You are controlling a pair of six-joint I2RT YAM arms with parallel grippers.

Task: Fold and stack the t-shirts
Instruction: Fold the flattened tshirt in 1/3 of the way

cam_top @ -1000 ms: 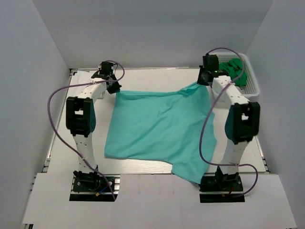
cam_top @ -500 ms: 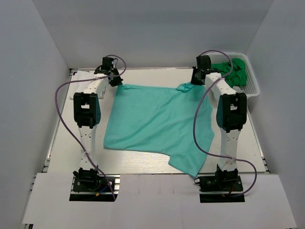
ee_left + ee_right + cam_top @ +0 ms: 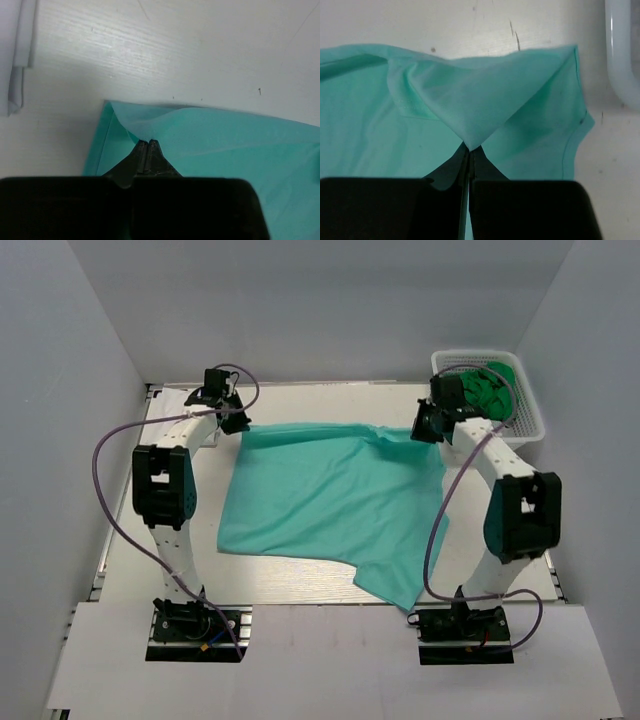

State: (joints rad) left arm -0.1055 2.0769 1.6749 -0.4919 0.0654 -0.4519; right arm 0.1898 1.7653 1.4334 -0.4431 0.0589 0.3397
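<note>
Left gripper (image 3: 148,145) pinched tight on the teal shirt's (image 3: 330,500) far left corner, right gripper (image 3: 470,148) pinched on its far right corner. Shirt spread across the table (image 3: 320,400). Green shirt (image 3: 490,390) in the basket (image 3: 535,427), far right.

Both arms extended forward, left gripper (image 3: 146,146) pinched closed, right gripper (image 3: 470,149) pinched closed

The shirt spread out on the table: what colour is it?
The shirt is a plain light teal with no pattern, and it shows best in the top external view.
</note>
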